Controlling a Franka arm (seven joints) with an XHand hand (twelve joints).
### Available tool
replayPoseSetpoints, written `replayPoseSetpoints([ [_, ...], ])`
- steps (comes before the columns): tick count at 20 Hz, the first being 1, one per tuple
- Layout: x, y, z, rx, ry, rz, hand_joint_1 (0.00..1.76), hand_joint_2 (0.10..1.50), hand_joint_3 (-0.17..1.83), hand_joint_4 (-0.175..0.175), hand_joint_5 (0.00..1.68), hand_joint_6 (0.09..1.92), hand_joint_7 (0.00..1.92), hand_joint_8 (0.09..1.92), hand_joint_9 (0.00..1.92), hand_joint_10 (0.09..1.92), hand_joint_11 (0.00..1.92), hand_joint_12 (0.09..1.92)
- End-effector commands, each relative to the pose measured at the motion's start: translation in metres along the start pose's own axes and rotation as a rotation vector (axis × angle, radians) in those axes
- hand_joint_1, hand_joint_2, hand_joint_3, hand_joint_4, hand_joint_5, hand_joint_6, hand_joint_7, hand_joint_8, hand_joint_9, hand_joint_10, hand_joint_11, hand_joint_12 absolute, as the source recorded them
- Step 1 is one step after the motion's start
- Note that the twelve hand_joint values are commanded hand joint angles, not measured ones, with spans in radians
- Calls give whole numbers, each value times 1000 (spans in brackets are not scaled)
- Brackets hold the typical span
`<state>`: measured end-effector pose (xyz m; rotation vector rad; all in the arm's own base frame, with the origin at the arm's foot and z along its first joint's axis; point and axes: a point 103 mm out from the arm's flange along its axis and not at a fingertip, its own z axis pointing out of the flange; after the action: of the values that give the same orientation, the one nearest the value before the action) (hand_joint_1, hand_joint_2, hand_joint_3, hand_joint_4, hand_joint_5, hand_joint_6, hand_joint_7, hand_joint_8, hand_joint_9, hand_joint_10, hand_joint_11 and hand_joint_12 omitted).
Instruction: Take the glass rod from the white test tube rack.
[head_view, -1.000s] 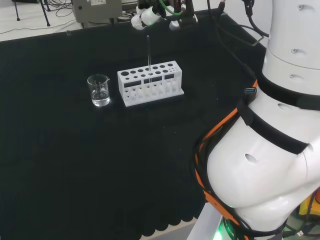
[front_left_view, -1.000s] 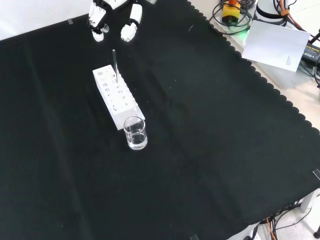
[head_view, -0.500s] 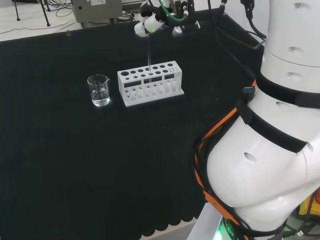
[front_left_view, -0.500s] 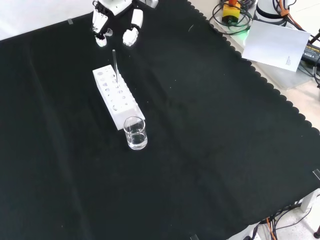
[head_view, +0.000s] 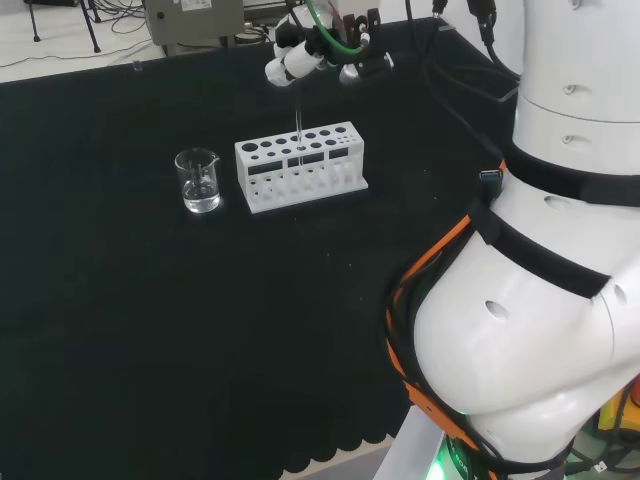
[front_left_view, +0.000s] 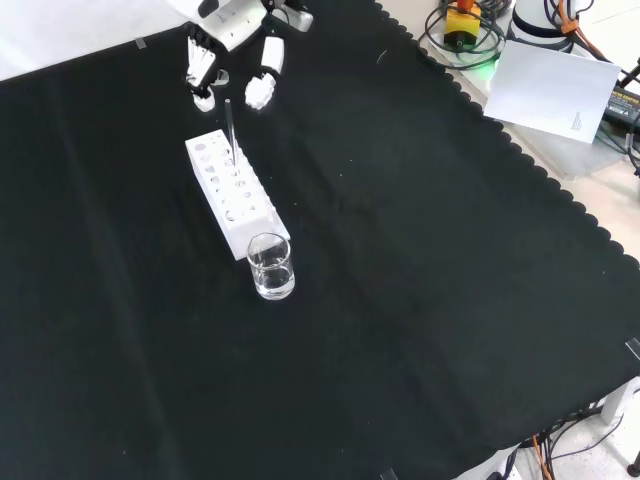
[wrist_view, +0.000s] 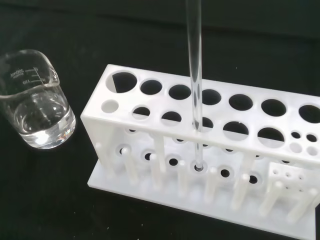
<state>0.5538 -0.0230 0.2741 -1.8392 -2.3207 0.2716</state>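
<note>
Black cloth (front_left_view: 420, 300) covers the bench beneath the hand. White test tube rack (head_view: 300, 167) sits just below and in front of the hand, long side toward the head camera. Hand (front_left_view: 232, 72) hovers above the rack's far end in the front view, fingers spread and relaxed, gripping nothing; fingertips (head_view: 276, 72) flank the top of the rod without visible contact. Glass beaker (front_left_view: 271, 267), some clear liquid inside, stands just beyond the rack's other end, well away from the hand. Glass rod (wrist_view: 194, 85) stands upright in a middle hole of the rack, its top directly under the hand.
</note>
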Motion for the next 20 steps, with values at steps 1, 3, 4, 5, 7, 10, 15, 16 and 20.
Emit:
replayPoseSetpoints([
  [1,0,8,6,2,-13,-17,460,967,411,-175,292,1020,709,1284,1065,1437,1147,1505],
  [3,-4,7,8,2,-10,-16,472,967,411,-173,313,1047,714,1301,1088,1447,1187,1517],
  [4,-5,7,9,2,-7,-17,478,967,411,-173,325,1057,715,1307,1099,1452,1205,1524],
  [5,-6,7,10,4,-8,-19,485,966,411,-173,335,1066,716,1312,1109,1458,1222,1531],
  [7,-8,6,12,6,-12,-18,502,964,410,-174,359,1081,716,1320,1132,1468,1256,1544],
  [10,-10,6,13,11,-18,-15,520,962,409,-175,398,1098,712,1333,1161,1471,1313,1585],
  [15,-11,7,15,17,-23,-7,565,954,406,-175,438,1116,706,1347,1201,1469,1390,1622],
  [16,-12,7,15,18,-23,-6,589,950,405,-175,452,1119,704,1351,1211,1467,1403,1619],
  [20,-13,8,17,19,-20,-5,654,938,404,-175,509,1127,709,1361,1242,1468,1447,1618],
])
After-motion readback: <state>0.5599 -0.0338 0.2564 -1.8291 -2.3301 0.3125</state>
